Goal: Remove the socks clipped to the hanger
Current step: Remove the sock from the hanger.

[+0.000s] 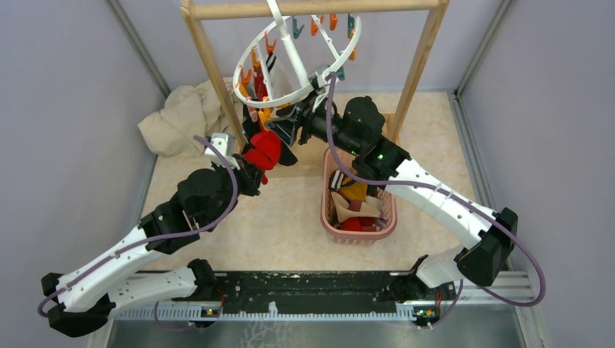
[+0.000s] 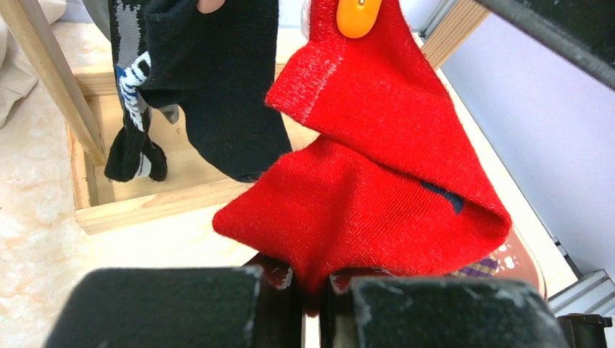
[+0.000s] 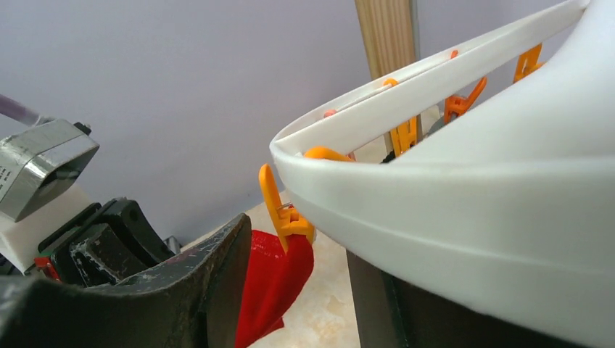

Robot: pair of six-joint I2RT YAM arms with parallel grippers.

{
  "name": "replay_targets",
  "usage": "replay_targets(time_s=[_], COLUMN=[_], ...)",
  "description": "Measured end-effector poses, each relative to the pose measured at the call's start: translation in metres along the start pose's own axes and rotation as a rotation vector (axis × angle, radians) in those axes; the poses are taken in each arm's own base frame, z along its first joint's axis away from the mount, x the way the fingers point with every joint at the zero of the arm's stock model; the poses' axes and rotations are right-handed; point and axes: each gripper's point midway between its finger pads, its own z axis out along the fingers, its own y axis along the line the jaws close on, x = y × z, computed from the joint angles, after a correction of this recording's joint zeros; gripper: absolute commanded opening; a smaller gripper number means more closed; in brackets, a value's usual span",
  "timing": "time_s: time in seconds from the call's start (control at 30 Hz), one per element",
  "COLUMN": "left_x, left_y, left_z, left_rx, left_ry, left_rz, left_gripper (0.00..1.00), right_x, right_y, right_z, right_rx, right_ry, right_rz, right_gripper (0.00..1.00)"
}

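Observation:
The white ring hanger (image 1: 255,51) hangs tilted from the wooden rack, its orange clips dangling. One orange clip (image 3: 284,210) grips the top of a red sock (image 2: 377,181). My left gripper (image 2: 312,293) is shut on that sock's lower edge and holds it below the ring (image 1: 262,151). My right gripper (image 3: 297,290) is open just under the ring's rim (image 3: 450,210), with the orange clip and the sock's top between its fingers (image 3: 210,290). Black socks (image 2: 217,80), one with a white pattern, hang clipped behind the red one.
The wooden rack frame (image 1: 210,65) stands on a wooden base (image 2: 145,203) behind the arms. A pink lattice basket (image 1: 383,226) with several socks sits under the right arm. A beige cloth heap (image 1: 181,116) lies at the back left. Grey walls close in both sides.

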Motion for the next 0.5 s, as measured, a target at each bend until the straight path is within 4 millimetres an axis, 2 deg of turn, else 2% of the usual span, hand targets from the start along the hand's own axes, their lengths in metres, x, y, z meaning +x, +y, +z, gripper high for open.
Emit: replay_targets(time_s=[0.2, 0.5], left_x=[0.001, 0.002], left_y=[-0.001, -0.005], left_z=[0.0, 0.0], left_rx=[0.007, 0.025], left_ry=[0.004, 0.012], left_rz=[-0.007, -0.015], left_gripper=[0.07, 0.07], right_x=[-0.013, -0.008], right_y=[0.002, 0.003], right_z=[0.003, 0.009], right_rx=[-0.005, -0.018], right_ry=[-0.031, -0.026], right_rz=[-0.014, -0.012], right_gripper=[0.55, 0.6])
